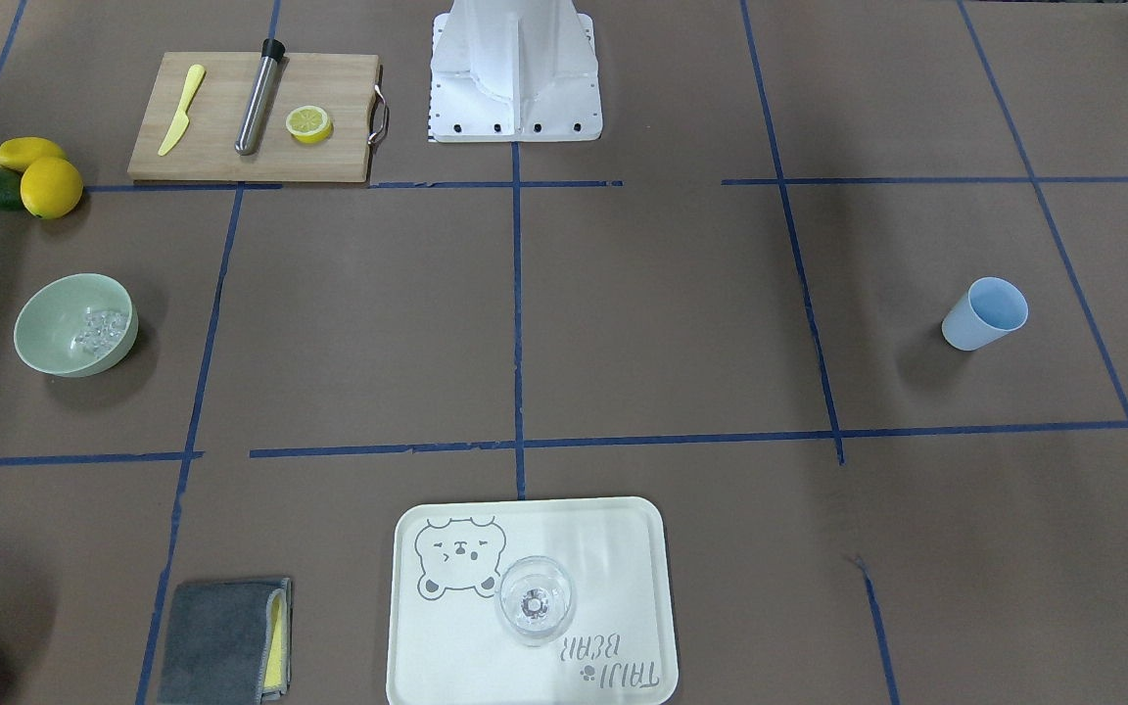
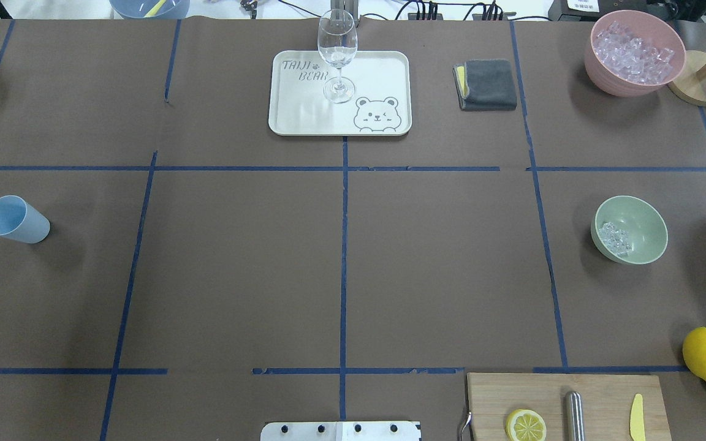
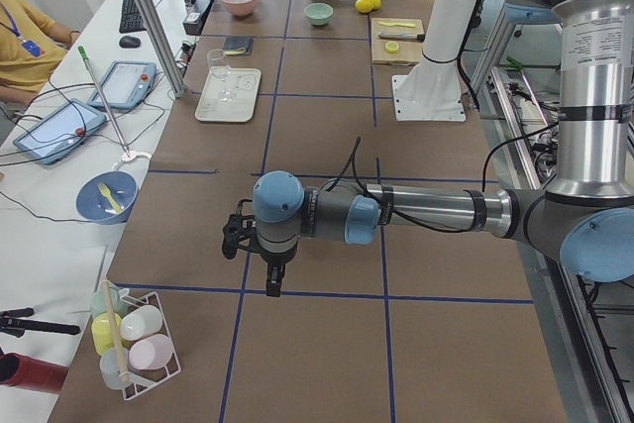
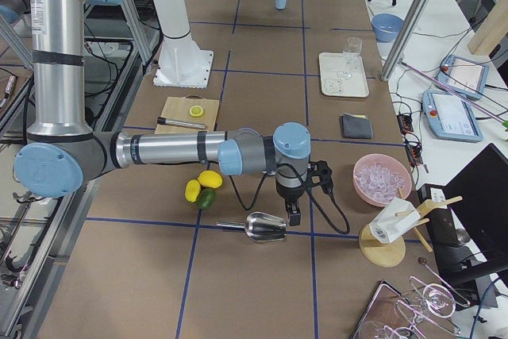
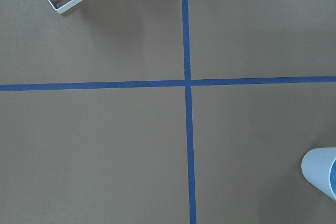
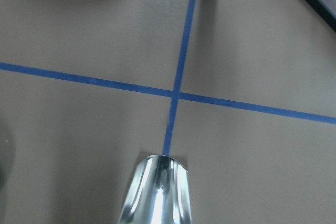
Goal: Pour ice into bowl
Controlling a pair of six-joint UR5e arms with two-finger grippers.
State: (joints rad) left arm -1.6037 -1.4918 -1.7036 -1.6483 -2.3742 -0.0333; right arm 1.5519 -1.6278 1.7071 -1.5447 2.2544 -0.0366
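1. The right gripper [image 4: 294, 213] is hanging tip-down over a cross of blue tape [image 6: 176, 94] near the table's right end. I cannot tell how far its fingers are open, but it is holding nothing.
2. A shiny metal scoop [image 4: 262, 228] is lying just beside that gripper, low down by the table.
3. The pink container [image 4: 381, 188] is sitting near that gripper. It is full of whitish ice [image 2: 633, 49].
4. The bowl [image 2: 646, 228] is sitting a bit farther from the right gripper, toward the middle of the table. The ice [image 2: 614, 237] is lying inside it, heaped against one side.
5. The left gripper [image 3: 274, 282] is hanging tip-down over another tape cross near the table's left end. I cannot tell how far it is open either, but it is holding nothing.
6. The blue cup [image 2: 16, 220] is standing near the left gripper. I am seeing nothing in it.
7. A wire rack [image 3: 139, 344] with cups is sitting near the left gripper, by the table's end.
8. A wide stretch of bare brown table top is between the cup and the bowl.
9. Far from both grippers, a clear glass [image 2: 337, 46] is standing on a tray [image 2: 383, 67] at the table's far edge.
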